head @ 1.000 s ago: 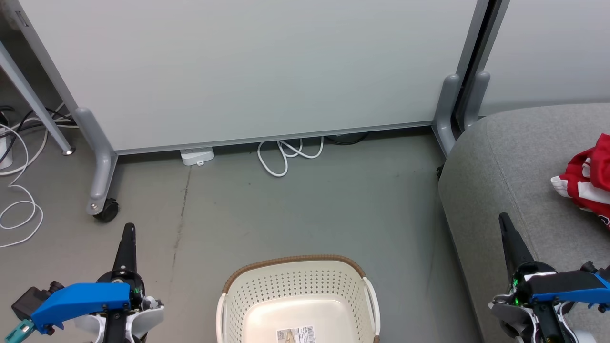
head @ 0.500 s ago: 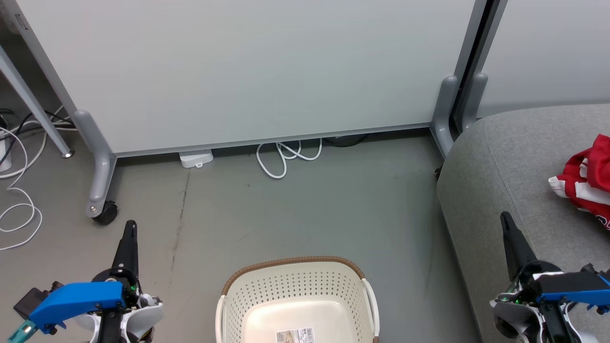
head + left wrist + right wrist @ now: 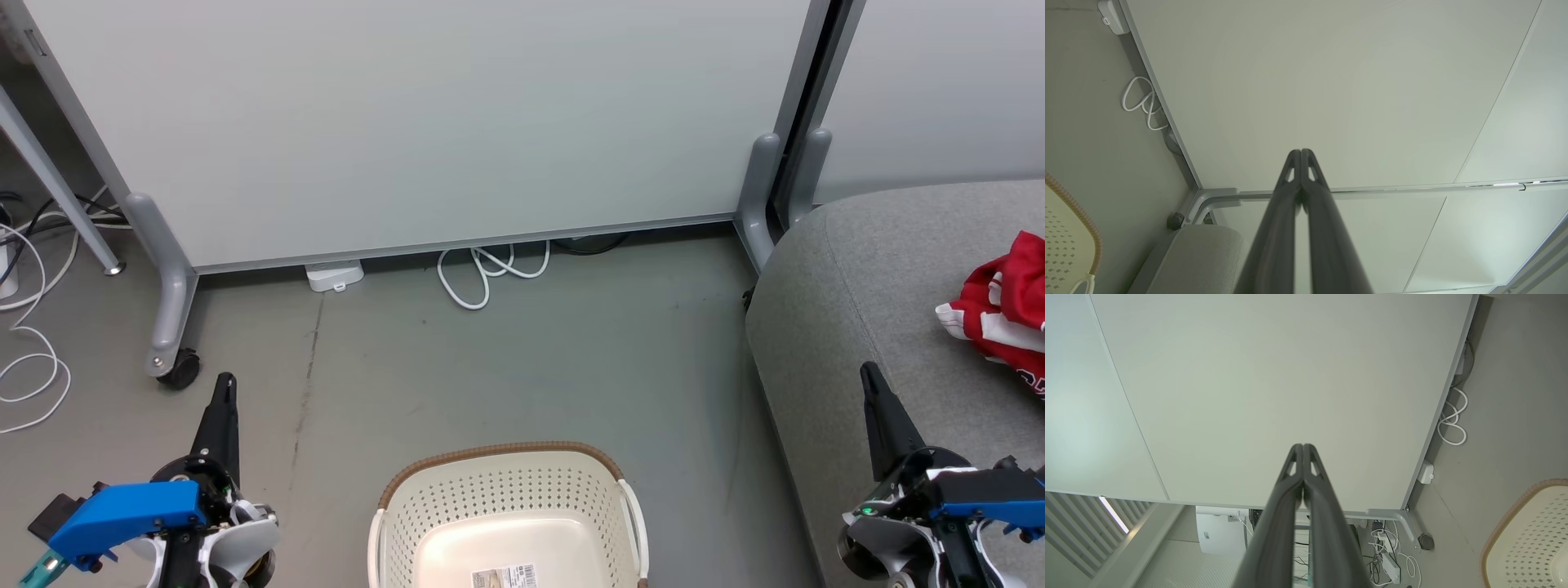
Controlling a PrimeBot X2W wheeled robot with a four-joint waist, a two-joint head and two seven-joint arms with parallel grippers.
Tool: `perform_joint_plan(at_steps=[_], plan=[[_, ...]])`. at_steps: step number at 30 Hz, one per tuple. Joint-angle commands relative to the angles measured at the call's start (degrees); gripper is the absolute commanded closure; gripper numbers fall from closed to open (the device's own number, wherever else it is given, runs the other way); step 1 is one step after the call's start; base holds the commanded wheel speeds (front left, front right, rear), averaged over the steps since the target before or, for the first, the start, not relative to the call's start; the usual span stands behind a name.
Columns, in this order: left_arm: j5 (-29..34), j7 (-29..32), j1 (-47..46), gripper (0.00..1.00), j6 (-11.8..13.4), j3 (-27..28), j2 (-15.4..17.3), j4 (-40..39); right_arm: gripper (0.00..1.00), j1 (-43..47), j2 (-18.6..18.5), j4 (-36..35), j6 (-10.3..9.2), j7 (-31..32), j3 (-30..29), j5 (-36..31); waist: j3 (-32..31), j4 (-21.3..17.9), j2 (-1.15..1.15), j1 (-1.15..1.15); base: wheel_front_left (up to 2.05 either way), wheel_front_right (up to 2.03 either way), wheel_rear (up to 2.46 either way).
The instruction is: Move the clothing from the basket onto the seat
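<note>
1. Lying at about 3 o'clock in the head view, the soft red sports clothing with white trim (image 3: 1000, 322) rests crumpled on the large grey fabric seat cushion (image 3: 865, 269), partly cut off by the frame edge.
2. The oval cream-white perforated plastic basket with a brown woven-look rim (image 3: 498, 448) stands on the grey floor (image 3: 531, 367) at 6 o'clock. The part of its inside in view carries a paper label (image 3: 506, 576) and no cloth.
3. The left gripper (image 3: 223, 390) at 8 o'clock and the right gripper (image 3: 872, 385) at 4 o'clock each have their two dark fingers pressed together, holding nothing.
4. Judging by its folds, the garment is light, limp and thin. It will likely sag and trail when lifted, and it should neither slip nor break.
5. If it needs shifting further onto the cushion, a pinch on a raised fold or the thicker white hem at its 9 o'clock side looks best.
</note>
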Motion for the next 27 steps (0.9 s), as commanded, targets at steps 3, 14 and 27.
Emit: perform_joint_plan(at_steps=[3, 14, 27], plan=[[-0.4, 0.3, -0.5, 1.0, 0.1, 0.2, 0.2, -0.3, 1.0, 0.9, 0.1, -0.2, 0.02, 0.2, -0.1, 0.4, 0.0, 0.0, 0.0, 0.0, 0.0, 0.0, 0.0], [-0.4, 0.3, -0.5, 1.0, 0.1, 0.2, 0.2, -0.3, 1.0, 0.8, 0.1, -0.2, 0.02, 0.2, -0.1, 0.4, 0.0, 0.0, 0.0, 0.0, 0.0, 0.0, 0.0], [-0.4, 0.3, -0.5, 1.0, 0.1, 0.2, 0.2, -0.3, 1.0, 0.8, 0.1, -0.2, 0.02, 0.2, -0.1, 0.4, 0.0, 0.0, 0.0, 0.0, 0.0, 0.0, 0.0]])
